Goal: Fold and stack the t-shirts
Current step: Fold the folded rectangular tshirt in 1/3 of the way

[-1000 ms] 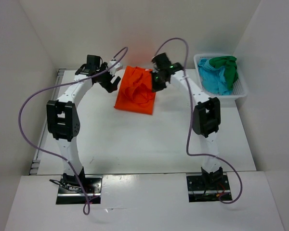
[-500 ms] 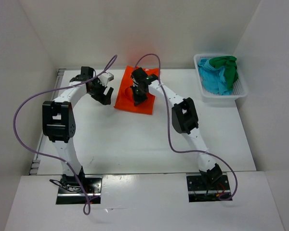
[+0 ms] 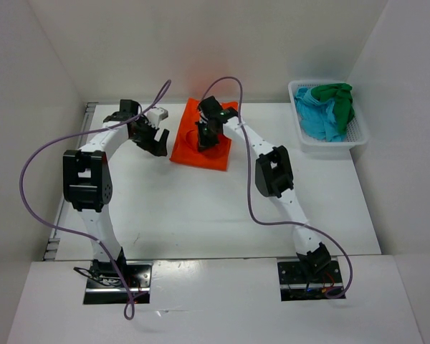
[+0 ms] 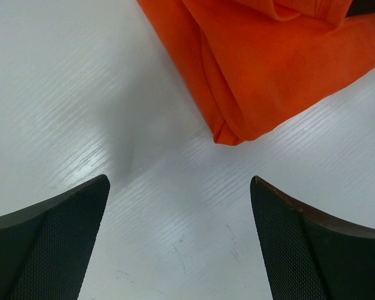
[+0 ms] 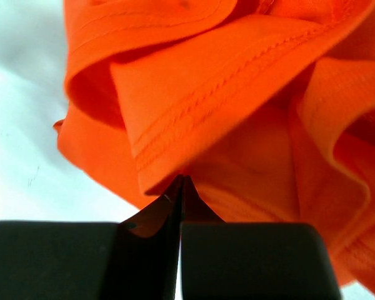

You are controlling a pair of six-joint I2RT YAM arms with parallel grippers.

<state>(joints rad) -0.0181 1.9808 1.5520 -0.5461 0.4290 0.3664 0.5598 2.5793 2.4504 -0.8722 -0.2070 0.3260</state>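
The bright orange t-shirt (image 3: 190,148) lies partly folded at the back middle of the table. My right gripper (image 3: 205,136) is over it, shut on a hemmed fold of the orange cloth (image 5: 225,75), with the jaws pressed together (image 5: 181,182). My left gripper (image 3: 156,140) is open and empty just left of the shirt, its jaws wide apart over bare table (image 4: 180,237); the shirt's folded corner (image 4: 269,69) lies ahead of them. The dark green t-shirt (image 3: 338,97) and the light turquoise t-shirt (image 3: 317,118) lie crumpled in the basket.
A white mesh basket (image 3: 358,136) stands at the back right against the white side wall. White walls close in the table at the back and on both sides. Purple cables loop above both arms.
My right gripper has moved left from the shirt's right edge to its middle, carrying cloth over with it. My left gripper has moved down and toward the front of the table.
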